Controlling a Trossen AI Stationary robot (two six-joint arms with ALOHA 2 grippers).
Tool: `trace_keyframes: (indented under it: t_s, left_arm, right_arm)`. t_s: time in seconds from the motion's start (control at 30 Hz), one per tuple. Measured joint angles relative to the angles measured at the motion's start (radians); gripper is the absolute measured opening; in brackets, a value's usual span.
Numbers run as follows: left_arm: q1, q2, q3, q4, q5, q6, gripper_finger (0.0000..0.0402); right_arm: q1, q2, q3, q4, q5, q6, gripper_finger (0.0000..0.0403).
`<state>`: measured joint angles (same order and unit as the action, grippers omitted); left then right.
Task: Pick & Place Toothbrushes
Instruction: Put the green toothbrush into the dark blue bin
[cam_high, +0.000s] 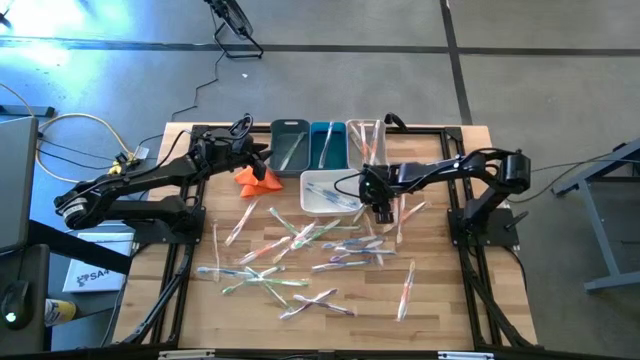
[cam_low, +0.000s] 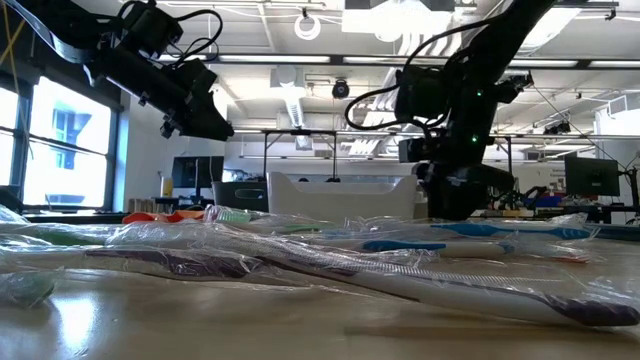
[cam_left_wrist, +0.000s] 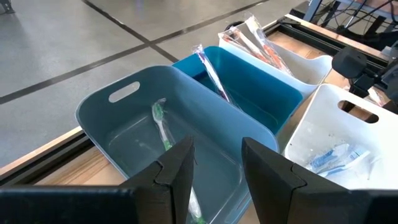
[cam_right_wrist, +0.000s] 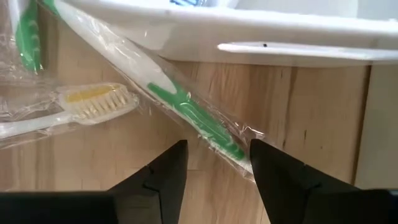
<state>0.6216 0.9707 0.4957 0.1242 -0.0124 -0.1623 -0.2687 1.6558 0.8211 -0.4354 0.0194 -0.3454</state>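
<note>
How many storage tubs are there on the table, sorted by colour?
Grey-blue bin: 1
Blue bin: 1
White bins: 2, the back-row white bin and the front white bin
Total: 4

An orange folded cloth (cam_high: 256, 177) is lying on the wooden tabletop (cam_high: 440, 300) in the upper left part of the high view. Just right of it, a grey-blue bin (cam_high: 290, 145), a teal bin (cam_high: 327, 144) and a white bin (cam_high: 364, 140) are sitting side by side along the top edge. Another white bin (cam_high: 322, 193) is resting below them, near the centre.
</note>
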Motion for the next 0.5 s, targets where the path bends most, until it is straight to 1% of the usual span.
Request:
trace_keyframes:
  t_s: [0.1, 0.17, 0.27, 0.5]
  left_arm:
    - [0.000, 0.000, 0.000, 0.000, 0.000, 0.000, 0.0133]
    - [0.000, 0.000, 0.000, 0.000, 0.000, 0.000, 0.0133]
    - [0.000, 0.000, 0.000, 0.000, 0.000, 0.000, 0.0133]
    - [0.000, 0.000, 0.000, 0.000, 0.000, 0.000, 0.0133]
  right_arm:
    - [0.002, 0.000, 0.001, -0.030, 0.003, 0.002, 0.0167]
    - [0.006, 0.000, 0.001, -0.043, 0.002, 0.004, 0.0157]
    - [0.014, 0.000, 0.001, -0.062, 0.000, 0.004, 0.0134]
    - [0.036, 0.000, 0.001, -0.080, -0.001, 0.004, 0.0064]
